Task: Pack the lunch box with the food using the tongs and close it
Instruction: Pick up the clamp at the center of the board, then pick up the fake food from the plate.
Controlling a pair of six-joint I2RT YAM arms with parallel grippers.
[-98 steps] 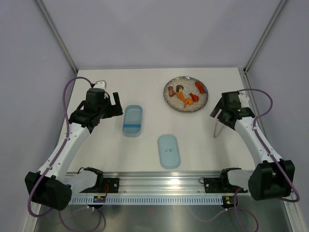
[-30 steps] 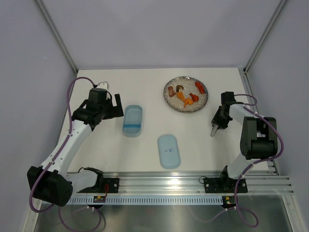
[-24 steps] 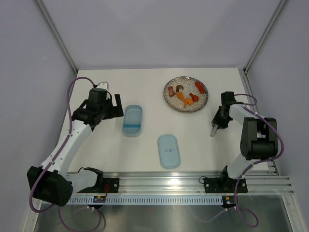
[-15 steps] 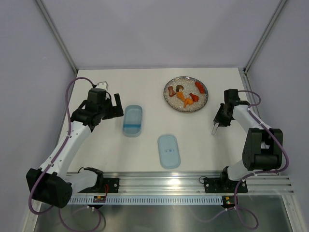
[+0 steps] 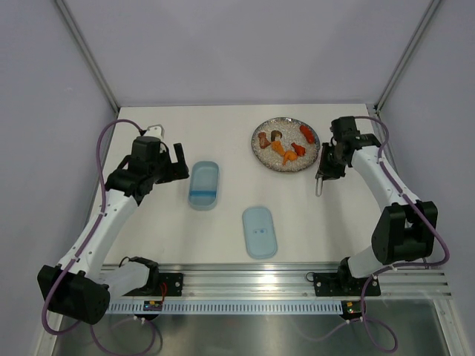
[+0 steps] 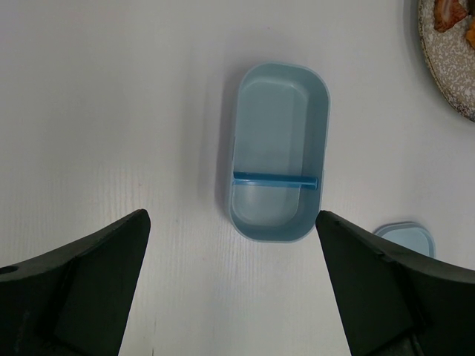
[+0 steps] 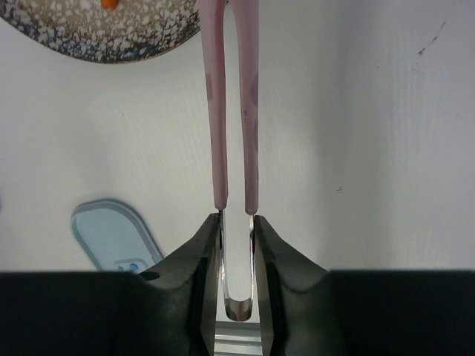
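Your right pincer (image 7: 236, 220) is pinching the one pair of tongs (image 7: 215, 111) near the single plate (image 5: 310, 154). Left pincer (image 5: 180, 162) is spread wide beside the one lunch box (image 6: 278, 96); one lid (image 5: 260, 231) lies apart.

left hand (image 6: 230, 219) spread wide, right hand (image 7: 235, 222) pinched

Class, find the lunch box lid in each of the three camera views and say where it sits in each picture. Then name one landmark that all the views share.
Top external: the lid lies flat, low in the centre.
Left wrist: only a corner of the lid shows, low on the right.
Right wrist: the lid is at lower left, partly hidden.
Shared landmark: the speckled plate, at upper right in top external, at the top right edge in left wrist, and at top left in right wrist.
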